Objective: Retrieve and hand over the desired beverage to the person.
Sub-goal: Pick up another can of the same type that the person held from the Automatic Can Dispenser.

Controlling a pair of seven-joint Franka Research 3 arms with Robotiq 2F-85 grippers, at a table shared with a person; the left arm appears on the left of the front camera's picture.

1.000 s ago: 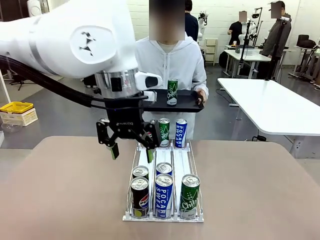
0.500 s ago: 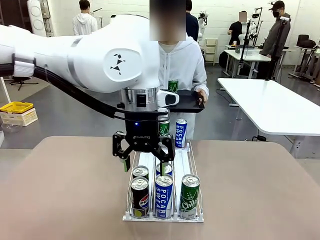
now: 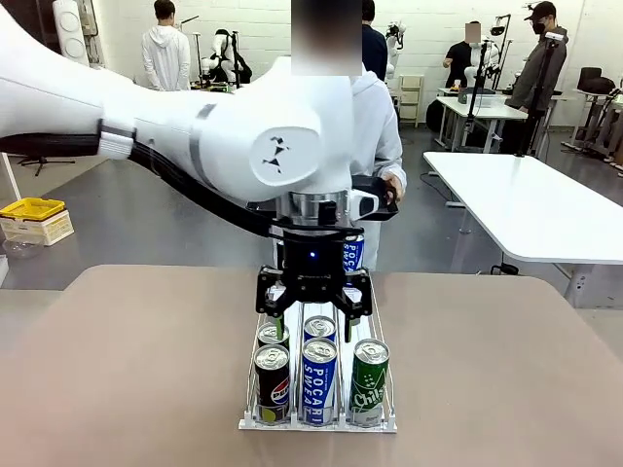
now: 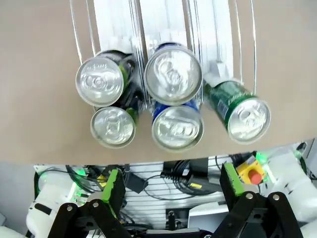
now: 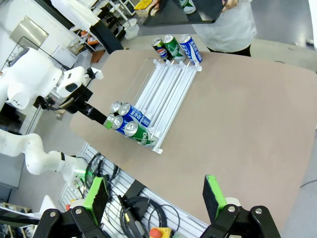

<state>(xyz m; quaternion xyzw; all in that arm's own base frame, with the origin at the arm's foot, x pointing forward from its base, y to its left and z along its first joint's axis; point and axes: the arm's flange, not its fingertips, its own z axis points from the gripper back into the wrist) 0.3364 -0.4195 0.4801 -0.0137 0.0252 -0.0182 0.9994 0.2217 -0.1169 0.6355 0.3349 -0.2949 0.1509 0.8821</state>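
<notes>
Hovering left tool (image 3: 313,321), jaws spread, above shiny round-topped cans (image 4: 172,74), ribbed white rack (image 3: 292,425)

Five cans (image 3: 319,379) are crowding the rack's (image 3: 316,425) near end, gaps between them running slim; lanes (image 5: 168,87) behind are lying bare, table (image 3: 127,370) either side sitting open.

rack (image 3: 317,424) on table (image 3: 117,370), near cans (image 3: 319,375) at its front, far cans (image 5: 172,47) at its back, person (image 3: 380,126) beyond, seemingly holding tray (image 5: 163,15)
</notes>
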